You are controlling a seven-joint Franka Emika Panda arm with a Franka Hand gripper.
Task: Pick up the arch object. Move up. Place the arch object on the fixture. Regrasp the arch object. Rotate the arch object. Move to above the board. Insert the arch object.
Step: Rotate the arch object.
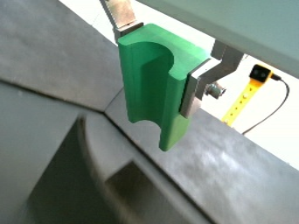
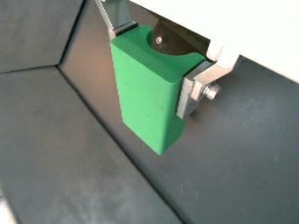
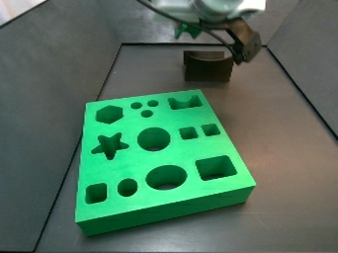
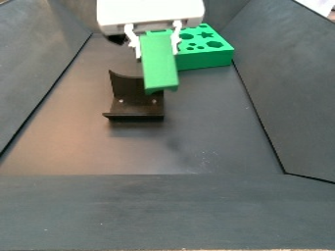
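The arch object point(image 1: 152, 83) is a green block with a curved channel down one face. My gripper point(image 1: 163, 52) is shut on it, one silver finger point(image 1: 204, 77) pressed to each side. In a wrist view the block's flat back point(image 2: 147, 92) shows between the same fingers point(image 2: 195, 90). In a side view the arch object point(image 4: 160, 61) hangs tilted from the gripper point(image 4: 155, 37), just above and in front of the dark fixture point(image 4: 127, 98). The board point(image 3: 165, 153) lies flat with its shaped holes facing up, the fixture point(image 3: 208, 66) behind it. There the gripper point(image 3: 211, 25) is blurred.
Dark sloping walls point(image 4: 46, 88) enclose the work floor on all sides. A yellow strip with holes, bearing a black device with a cable, lies outside the wall. The board point(image 4: 203, 47) sits beyond the fixture in a side view.
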